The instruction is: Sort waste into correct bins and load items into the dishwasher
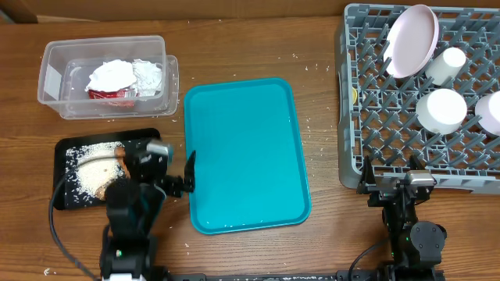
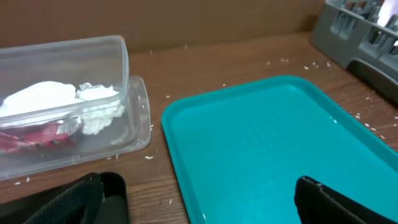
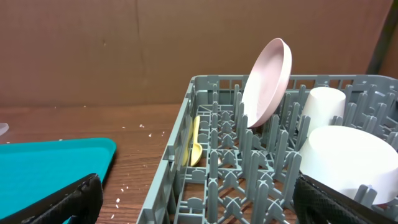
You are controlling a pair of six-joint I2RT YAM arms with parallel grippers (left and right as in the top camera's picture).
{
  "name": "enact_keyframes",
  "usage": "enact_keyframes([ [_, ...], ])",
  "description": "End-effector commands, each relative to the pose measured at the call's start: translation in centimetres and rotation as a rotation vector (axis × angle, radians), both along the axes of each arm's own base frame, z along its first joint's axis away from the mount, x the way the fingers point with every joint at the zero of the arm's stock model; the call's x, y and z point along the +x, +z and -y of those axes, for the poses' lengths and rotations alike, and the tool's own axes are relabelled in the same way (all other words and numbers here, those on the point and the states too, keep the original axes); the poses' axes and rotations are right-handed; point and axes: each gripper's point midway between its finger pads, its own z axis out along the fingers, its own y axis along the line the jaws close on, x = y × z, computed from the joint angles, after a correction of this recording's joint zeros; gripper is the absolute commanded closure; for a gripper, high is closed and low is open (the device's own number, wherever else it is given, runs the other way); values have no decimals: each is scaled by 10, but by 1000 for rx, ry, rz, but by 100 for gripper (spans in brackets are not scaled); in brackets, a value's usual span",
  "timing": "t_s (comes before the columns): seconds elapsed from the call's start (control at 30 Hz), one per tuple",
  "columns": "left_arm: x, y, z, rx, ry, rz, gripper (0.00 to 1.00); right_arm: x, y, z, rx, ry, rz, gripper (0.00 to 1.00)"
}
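Left gripper (image 2: 199,205) holds empty jaws spread with the teal tray (image 2: 267,137) just ahead, right gripper (image 3: 199,202) likewise spread before the dish rack (image 3: 217,79).

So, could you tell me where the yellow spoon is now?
In the right wrist view, the yellow spoon stands upright inside the grey dish rack, against its left wall, left of the pink plate.

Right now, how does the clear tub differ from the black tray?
The clear tub is see-through and tall-walled; the black tray is opaque and low-rimmed. The tub holds crumpled napkins and a red-and-white wrapper; the tray holds white rice and a brown chunk. Both are rectangular and sit left of the teal tray.
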Motion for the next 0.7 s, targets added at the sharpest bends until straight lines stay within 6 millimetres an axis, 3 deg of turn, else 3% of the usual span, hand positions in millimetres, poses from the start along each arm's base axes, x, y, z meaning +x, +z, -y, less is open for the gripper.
enact_keyframes([
  [0.0,-9,3,5,12,-24,76,0,0,-1,-1,4,2,6,0],
  [0.37,-24,13,10,12,-29,303,0,0,-1,-1,5,2,6,0],
  [0.57,-31,20,14,29,-26,345,0,0,-1,-1,5,2,6,0],
  [0.67,-34,13,10,34,-10,320,0,0,-1,-1,4,2,6,0],
])
